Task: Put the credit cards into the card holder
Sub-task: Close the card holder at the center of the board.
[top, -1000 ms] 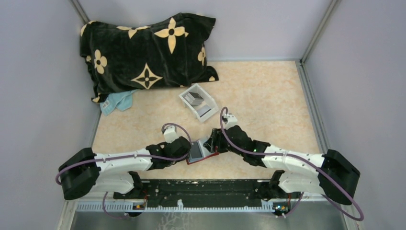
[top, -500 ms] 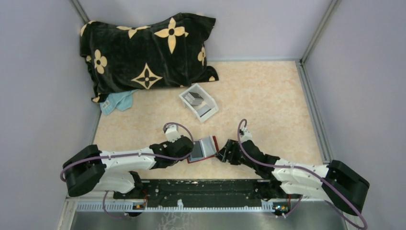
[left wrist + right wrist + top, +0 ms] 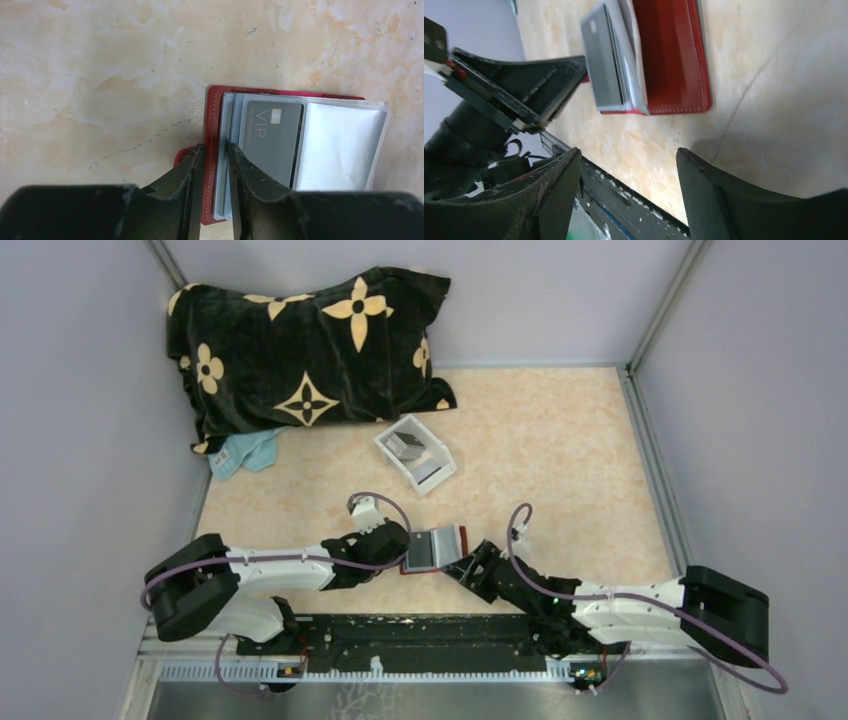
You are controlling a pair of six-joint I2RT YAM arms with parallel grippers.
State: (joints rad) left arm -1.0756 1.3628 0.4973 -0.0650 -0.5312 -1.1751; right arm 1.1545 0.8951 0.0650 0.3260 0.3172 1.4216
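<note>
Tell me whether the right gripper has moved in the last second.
Yes. The right gripper has drawn back off the card holder, away from the white tray, toward the black base rail.

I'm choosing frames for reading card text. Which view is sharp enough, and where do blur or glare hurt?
Left wrist: the card holder and grey card are sharp, VIP print legible; the clear sleeve washes out white; the left gripper blurs dark. Right wrist: tilted, right gripper soft-edged, card foreshortened. Top external: even light, card holder too small for text.

Bright, even overhead light, soft shadows; wrist views' foreground blurry.
</note>
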